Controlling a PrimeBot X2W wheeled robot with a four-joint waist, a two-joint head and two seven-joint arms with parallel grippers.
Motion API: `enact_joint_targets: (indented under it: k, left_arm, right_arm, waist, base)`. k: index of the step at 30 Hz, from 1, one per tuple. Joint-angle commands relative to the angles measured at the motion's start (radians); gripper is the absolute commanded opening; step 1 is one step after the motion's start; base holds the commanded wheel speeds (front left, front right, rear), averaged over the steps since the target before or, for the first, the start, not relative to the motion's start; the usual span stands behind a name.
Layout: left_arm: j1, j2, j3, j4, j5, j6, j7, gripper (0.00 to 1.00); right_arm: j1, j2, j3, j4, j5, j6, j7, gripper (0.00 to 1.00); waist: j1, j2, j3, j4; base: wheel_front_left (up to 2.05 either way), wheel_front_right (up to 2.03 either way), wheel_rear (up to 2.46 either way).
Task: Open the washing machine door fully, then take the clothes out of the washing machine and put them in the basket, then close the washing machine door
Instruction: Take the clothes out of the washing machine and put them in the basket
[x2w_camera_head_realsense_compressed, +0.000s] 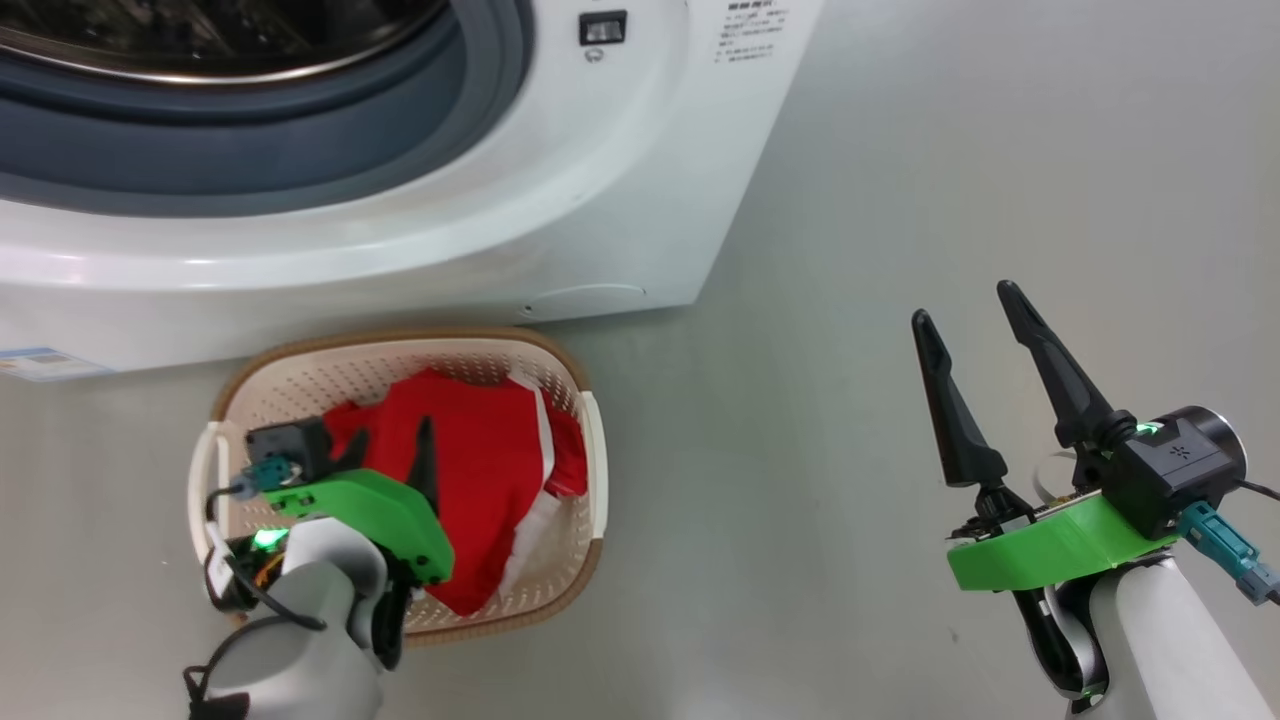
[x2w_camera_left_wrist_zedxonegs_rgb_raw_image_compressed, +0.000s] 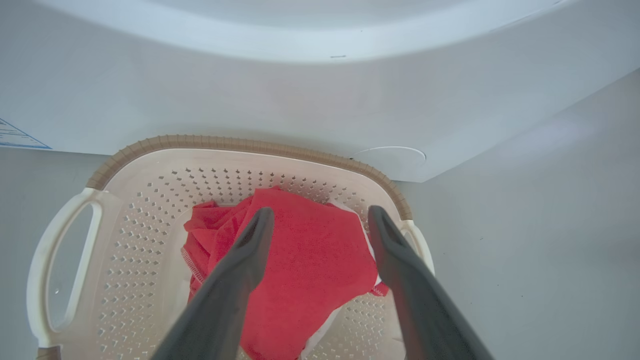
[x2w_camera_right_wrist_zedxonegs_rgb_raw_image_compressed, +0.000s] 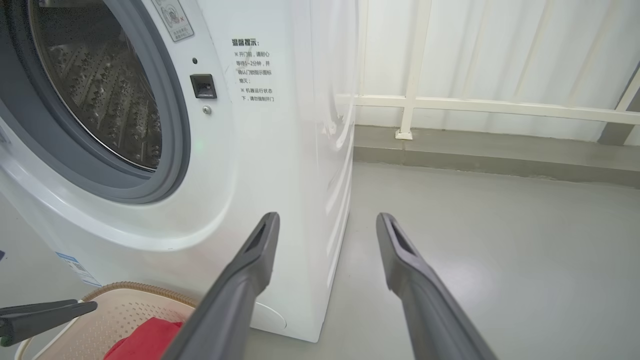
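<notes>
The cream basket (x2w_camera_head_realsense_compressed: 400, 340) stands on the floor against the front of the white washing machine (x2w_camera_head_realsense_compressed: 560, 200). The red clothes (x2w_camera_head_realsense_compressed: 490, 470) with white trim lie inside it. My left gripper (x2w_camera_head_realsense_compressed: 392, 435) hangs over the basket, open, its two fingers spread just above the red clothes (x2w_camera_left_wrist_zedxonegs_rgb_raw_image_compressed: 310, 250) and gripping nothing. Out to the right, my right gripper (x2w_camera_head_realsense_compressed: 962, 303) is open over bare floor, holding nothing. The steel drum (x2w_camera_right_wrist_zedxonegs_rgb_raw_image_compressed: 100, 90) shows through the grey ring with no clothes visible inside. The washing machine door is out of view.
Grey floor spreads to the right of the machine. A white railing (x2w_camera_right_wrist_zedxonegs_rgb_raw_image_compressed: 475, 105) and a pale curtain close off the far side. A blue label (x2w_camera_head_realsense_compressed: 40, 362) sits low on the machine's front, left of the basket.
</notes>
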Motion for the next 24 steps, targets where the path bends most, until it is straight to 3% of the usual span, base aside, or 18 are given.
enact_joint_targets:
  k: [1,15,24]
  left_arm:
    - [0.040,0.021,0.006,-0.040,0.019,-0.012,-0.016,1.00]
    - [0.300,0.021,0.155,-0.603,0.174,-0.002,-0.017,1.00]
    - [0.455,0.021,0.217,-0.817,0.283,0.013,-0.017,1.00]
  right_arm:
    - [0.014,-0.013,0.015,-0.017,-0.011,0.003,-0.006,1.00]
    - [0.049,-0.029,-0.019,0.025,-0.026,0.003,-0.006,1.00]
    - [0.105,-0.022,-0.039,0.047,-0.030,0.003,-0.006,1.00]
  waist:
    - [-0.0001,0.0000,-0.045,0.032]
    - [-0.0001,0.0000,-0.204,0.096]
    - [-0.0001,0.0000,-0.327,0.111]
  base:
    - [0.00,0.00,0.00]
    - [0.00,0.00,0.00]
    - [0.00,0.00,0.00]
